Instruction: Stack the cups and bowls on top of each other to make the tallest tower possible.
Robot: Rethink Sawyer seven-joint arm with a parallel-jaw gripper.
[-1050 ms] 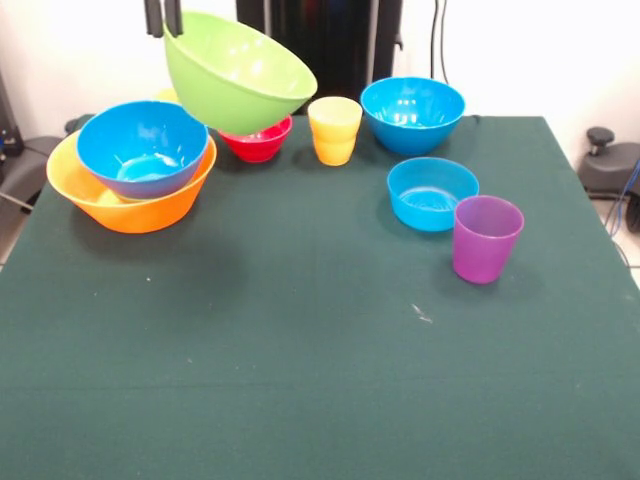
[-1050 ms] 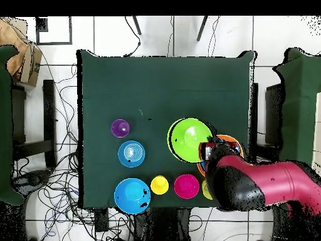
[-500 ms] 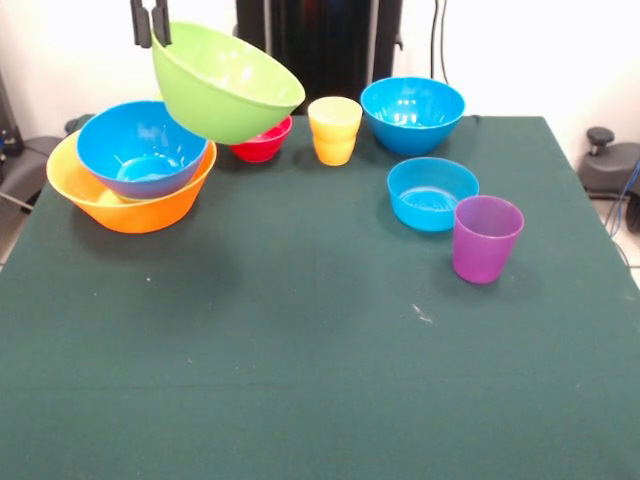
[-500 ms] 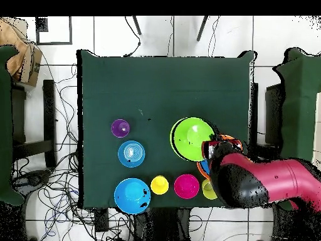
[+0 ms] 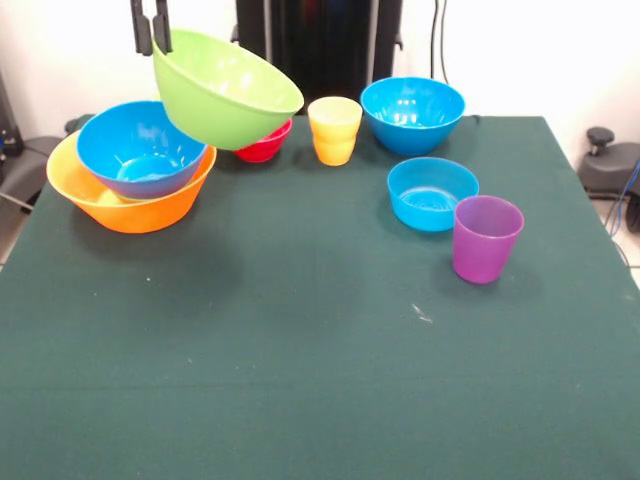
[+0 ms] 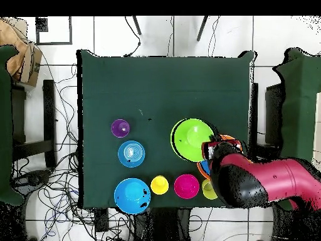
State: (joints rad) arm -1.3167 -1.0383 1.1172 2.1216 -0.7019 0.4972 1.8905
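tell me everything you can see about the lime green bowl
The lime green bowl is a large, glossy, round plastic bowl, empty inside. It hangs in the air, tilted, its opening facing up and toward the camera in the front view. The tool is shut on its rim at the upper left. It sits above and beside the blue bowl nested in the orange bowl, and hides part of the small red bowl behind it.

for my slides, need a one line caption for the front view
Gripper holds a tilted lime green bowl by its rim above the blue bowl nested in the orange bowl.
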